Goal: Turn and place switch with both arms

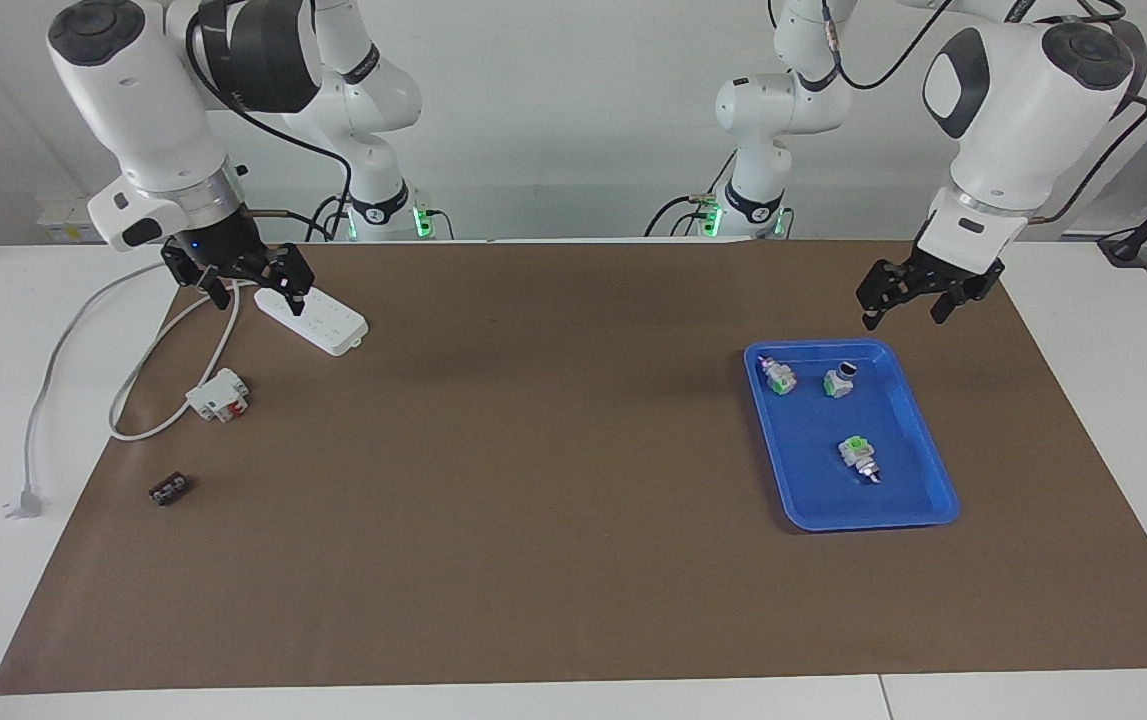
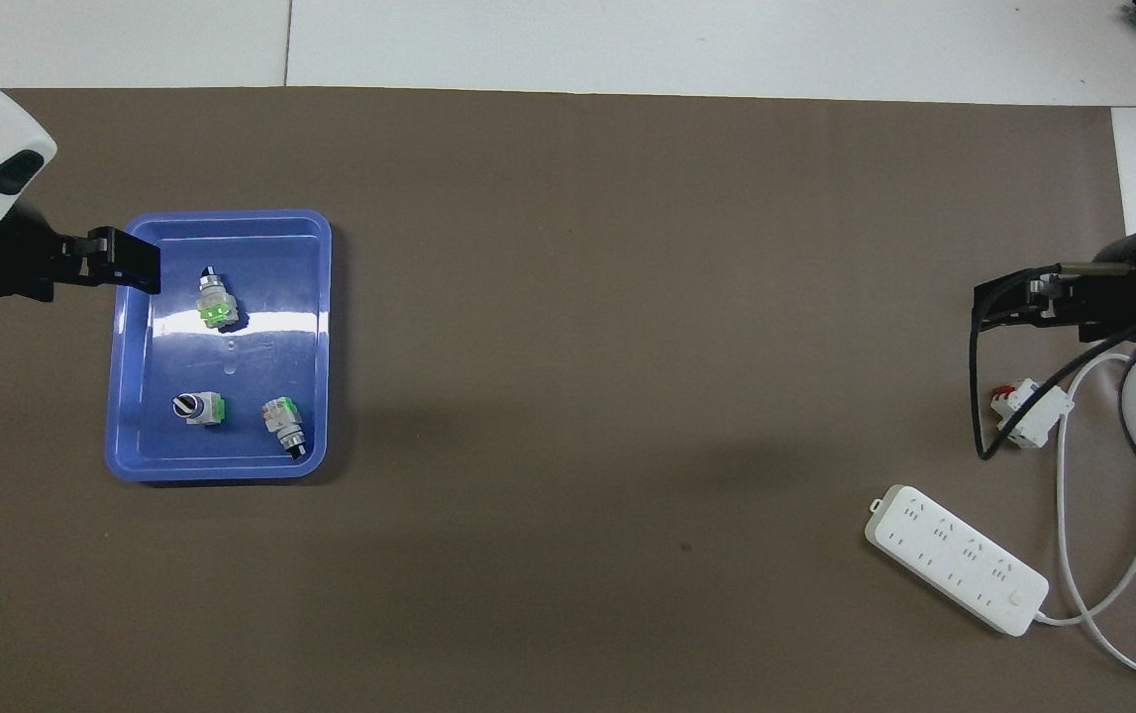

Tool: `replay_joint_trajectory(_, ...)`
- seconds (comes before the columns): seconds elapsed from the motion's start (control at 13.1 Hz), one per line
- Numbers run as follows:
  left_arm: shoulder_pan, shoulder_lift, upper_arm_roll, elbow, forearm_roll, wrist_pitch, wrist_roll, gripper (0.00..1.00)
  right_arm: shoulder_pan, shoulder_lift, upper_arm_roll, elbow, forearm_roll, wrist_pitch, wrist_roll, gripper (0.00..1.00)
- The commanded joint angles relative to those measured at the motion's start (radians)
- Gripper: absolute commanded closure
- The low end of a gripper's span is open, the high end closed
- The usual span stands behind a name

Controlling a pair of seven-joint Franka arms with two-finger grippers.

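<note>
Left pincer [image 1: 905, 303] [image 2: 124, 265] hangs with its fingers apart, empty, above the rim of the blue tray [image 1: 936, 470] [image 2: 321, 347] at the left arm's end of the table. Right pincer [image 1: 255, 287] [image 2: 1011, 301] is also spread and empty, raised over the table beyond the white power strip [image 1: 319, 319] [image 2: 954, 569]; that arm appears to be waiting.

The switch [image 1: 778, 377] [image 2: 282, 423] lies on its side in the tray, in the corner nearest the robots and toward the right arm's end, knob end pointing at the tray wall.

Judgement: it is small, light and rigid. The smooth rounded body may slip or roll, so the square block end offers flatter faces for the fingers. The handover needs the knob end left free.

Two green-topped switches [image 1: 840, 381] [image 1: 859, 456] share the tray. One lies close beside the target and could be knocked. The tray wall crowds the knob end.

Well apart, near the right arm, lie a white-and-red block [image 1: 219, 395] [image 2: 1029, 412], the strip's cable and a small dark part [image 1: 170, 490].
</note>
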Motion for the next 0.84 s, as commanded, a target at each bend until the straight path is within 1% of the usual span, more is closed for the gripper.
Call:
replay_joint_trajectory(0.0,0.002,-0.020,0.000,-0.026,0.014,0.025,0.019,0.00,-0.007,0.002,0.002,0.014,0.024,-0.025,-0.026,0.00)
replay_joint_trajectory(0.76,0.005,-0.020,0.000,-0.026,0.011,0.034,0.019,0.00,-0.009,-0.001,0.000,0.012,0.024,-0.008,-0.025,0.00)
